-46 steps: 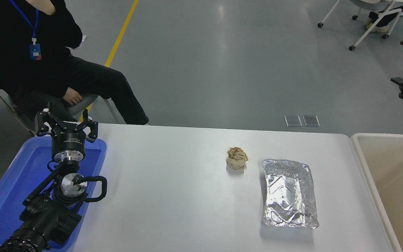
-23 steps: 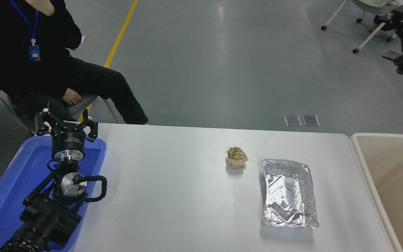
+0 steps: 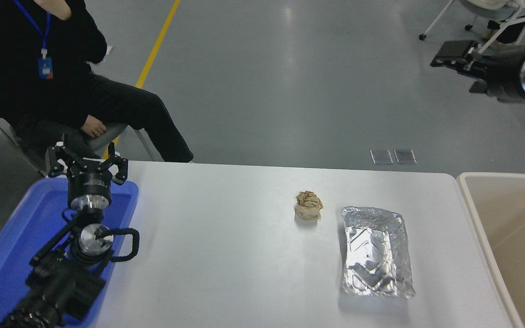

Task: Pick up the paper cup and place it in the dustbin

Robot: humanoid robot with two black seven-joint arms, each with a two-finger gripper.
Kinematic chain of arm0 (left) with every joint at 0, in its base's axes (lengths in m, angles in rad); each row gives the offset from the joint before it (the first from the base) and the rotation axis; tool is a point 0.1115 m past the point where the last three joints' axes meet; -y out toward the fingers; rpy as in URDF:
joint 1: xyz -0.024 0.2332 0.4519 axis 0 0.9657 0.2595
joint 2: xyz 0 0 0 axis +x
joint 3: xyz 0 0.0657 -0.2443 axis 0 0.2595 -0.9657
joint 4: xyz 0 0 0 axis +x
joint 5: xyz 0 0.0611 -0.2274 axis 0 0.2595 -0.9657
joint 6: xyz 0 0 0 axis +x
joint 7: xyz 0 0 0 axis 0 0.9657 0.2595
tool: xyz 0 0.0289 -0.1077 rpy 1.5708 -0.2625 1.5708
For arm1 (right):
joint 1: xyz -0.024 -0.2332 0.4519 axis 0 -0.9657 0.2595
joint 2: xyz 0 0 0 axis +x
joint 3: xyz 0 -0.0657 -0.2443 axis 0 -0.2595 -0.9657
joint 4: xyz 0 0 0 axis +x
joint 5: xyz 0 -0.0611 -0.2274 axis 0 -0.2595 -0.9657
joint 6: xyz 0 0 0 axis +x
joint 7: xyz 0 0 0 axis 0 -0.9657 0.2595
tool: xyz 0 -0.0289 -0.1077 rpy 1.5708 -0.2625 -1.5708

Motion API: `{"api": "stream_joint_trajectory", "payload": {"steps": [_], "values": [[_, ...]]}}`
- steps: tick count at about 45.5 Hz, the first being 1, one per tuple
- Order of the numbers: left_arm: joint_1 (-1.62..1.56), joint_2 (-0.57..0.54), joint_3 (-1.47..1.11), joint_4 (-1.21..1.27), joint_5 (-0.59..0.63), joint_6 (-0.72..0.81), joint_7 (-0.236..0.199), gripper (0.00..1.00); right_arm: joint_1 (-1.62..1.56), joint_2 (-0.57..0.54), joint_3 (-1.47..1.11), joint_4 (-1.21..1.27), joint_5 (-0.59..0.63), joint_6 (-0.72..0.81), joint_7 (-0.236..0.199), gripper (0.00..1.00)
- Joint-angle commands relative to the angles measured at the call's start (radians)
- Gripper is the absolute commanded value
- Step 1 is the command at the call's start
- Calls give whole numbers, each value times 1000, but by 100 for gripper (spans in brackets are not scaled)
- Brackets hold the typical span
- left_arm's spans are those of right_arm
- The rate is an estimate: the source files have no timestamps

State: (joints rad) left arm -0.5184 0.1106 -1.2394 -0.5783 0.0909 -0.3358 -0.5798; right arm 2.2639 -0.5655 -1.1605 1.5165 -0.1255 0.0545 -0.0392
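The paper cup shows in the head view; it is the crumpled brown thing mid-table. The dustbin (image 3: 477,228), a large beige bin with a thick rounded rim, stands against the table's right edge, and only part of its tan inside shows. My right gripper (image 3: 448,53) is raised high at the top right, above the floor beyond the table, pointing left, far from the bin. My left gripper (image 3: 87,160) is parked open and empty over the blue tray at the lower left.
A crumpled brown paper cup (image 3: 309,205) lies mid-table. A foil tray (image 3: 375,251) lies to its right, near the bin. A blue plastic tray (image 3: 14,246) sits at the table's left end. A person in black (image 3: 39,77) sits beyond the far left corner.
My right arm has swung up and leftwards at the top right, turning until the gripper points left. The left arm and the things on the table have not moved.
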Motion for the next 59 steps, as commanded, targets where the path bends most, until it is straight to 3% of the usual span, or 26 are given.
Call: {"api": "stream_joint_trajectory", "payload": {"steps": [1,12,35,59], "values": [[0,0,0,0,1,0,0,99,89,162,-74,90,-37,109,-1,100],[0,1,0,0,0,0,0,99,71,242,-68,181,-36,186,-1,100],[0,0,0,0,0,0,0,99,94,246,33,229,13,539,-2,100],[0,0,0,0,0,0,0,99,63,240,-114,202,3,510,-14,100]]}}
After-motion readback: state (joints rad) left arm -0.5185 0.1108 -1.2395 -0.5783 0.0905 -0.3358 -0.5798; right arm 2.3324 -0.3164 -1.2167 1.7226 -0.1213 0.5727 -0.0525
